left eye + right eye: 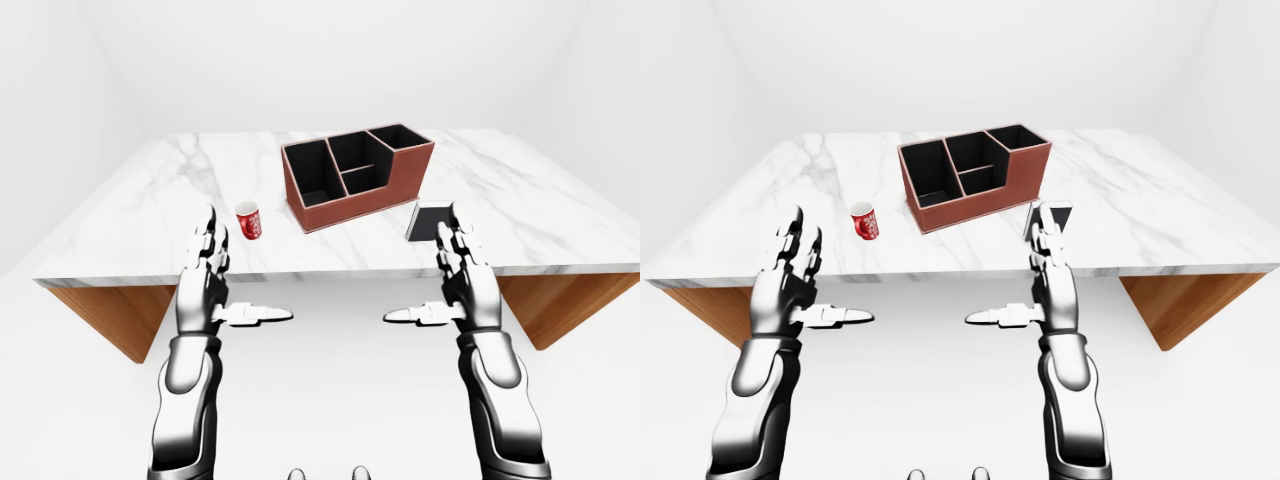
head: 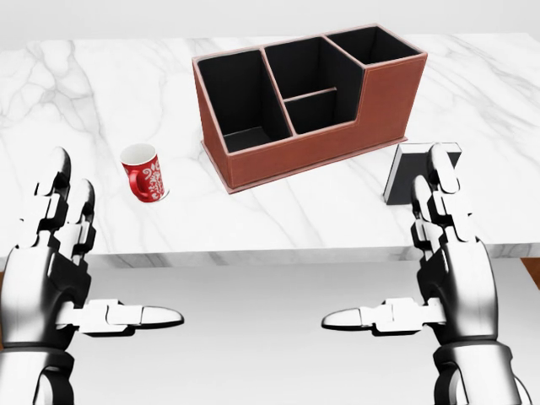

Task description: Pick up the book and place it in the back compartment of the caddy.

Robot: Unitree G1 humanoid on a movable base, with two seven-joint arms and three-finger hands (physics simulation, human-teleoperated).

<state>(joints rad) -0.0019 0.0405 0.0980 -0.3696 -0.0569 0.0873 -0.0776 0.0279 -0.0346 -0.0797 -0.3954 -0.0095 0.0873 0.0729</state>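
A black book [image 2: 408,174] with a white page edge sits on the marble table [image 2: 76,101], just right of the caddy's lower right corner. The brown caddy [image 2: 371,101] has several black-lined compartments, the tallest at its top right. My right hand [image 2: 396,253] is open, palm inward. Its fingertips [image 2: 442,165] overlap the book's right half in the head view, though the hand is still below the table's near edge. My left hand [image 2: 114,249] is open at the lower left and holds nothing.
A red mug [image 2: 145,173] with a white pattern stands left of the caddy, above my left hand. The table's near edge [image 2: 253,251] runs across the view between my hands and the objects. Wooden table sides [image 1: 110,310] show below it.
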